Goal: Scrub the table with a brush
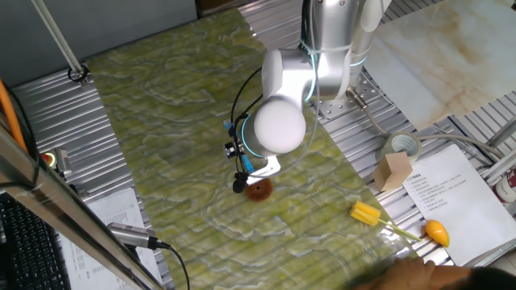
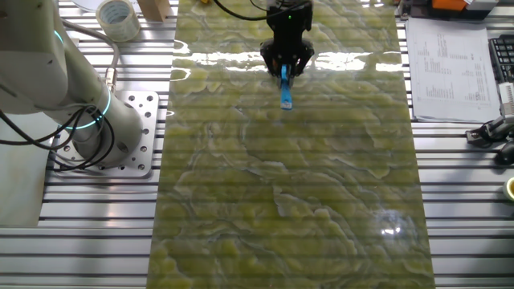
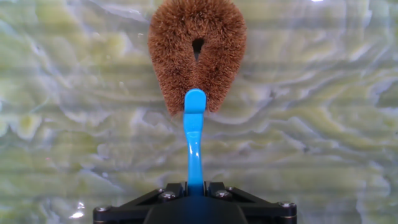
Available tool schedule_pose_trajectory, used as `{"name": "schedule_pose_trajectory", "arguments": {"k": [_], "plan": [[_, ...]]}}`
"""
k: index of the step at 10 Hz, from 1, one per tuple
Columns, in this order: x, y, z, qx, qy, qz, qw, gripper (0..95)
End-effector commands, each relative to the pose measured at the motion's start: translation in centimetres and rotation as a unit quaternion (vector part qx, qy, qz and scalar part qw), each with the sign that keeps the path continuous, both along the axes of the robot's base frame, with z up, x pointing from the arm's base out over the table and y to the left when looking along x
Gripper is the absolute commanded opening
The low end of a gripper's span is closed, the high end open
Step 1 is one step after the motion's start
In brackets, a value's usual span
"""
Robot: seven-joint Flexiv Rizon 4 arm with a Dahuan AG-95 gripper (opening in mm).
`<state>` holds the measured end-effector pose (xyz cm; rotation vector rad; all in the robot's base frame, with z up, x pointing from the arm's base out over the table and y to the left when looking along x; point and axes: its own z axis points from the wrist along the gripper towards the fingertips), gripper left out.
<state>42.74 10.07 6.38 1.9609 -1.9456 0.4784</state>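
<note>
The black two-finger gripper [image 2: 287,66] clamps the blue-handled brush with round brown bristles [image 3: 196,59], its head seemingly on the green-yellow marbled table [image 2: 321,201] near the far end, so scrubbing appears under way with most surface left.

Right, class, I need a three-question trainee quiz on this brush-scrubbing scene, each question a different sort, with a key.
1. True or false: the gripper holds the brush by its bristle head.
2. Which lies on the table near the paper sheet?
A. a yellow-headed tool
B. a red cup
C. a green sponge
3. Fill in: the brush handle is coloured ____.

Key:
1. False; the jaws clamp the handle end.
2. A
3. blue
</note>
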Motion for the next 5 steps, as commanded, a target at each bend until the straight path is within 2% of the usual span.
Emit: {"name": "schedule_pose_trajectory", "arguments": {"k": [1,3,5], "plan": [[1.0,-0.3,0.2,0.003,0.006,0.017,0.9998,0.0],[2.6,-1.2,0.1,0.004,0.006,0.041,0.9991,0.0],[3.5,-1.8,0.0,0.009,0.004,0.053,0.9986,0.0]]}}
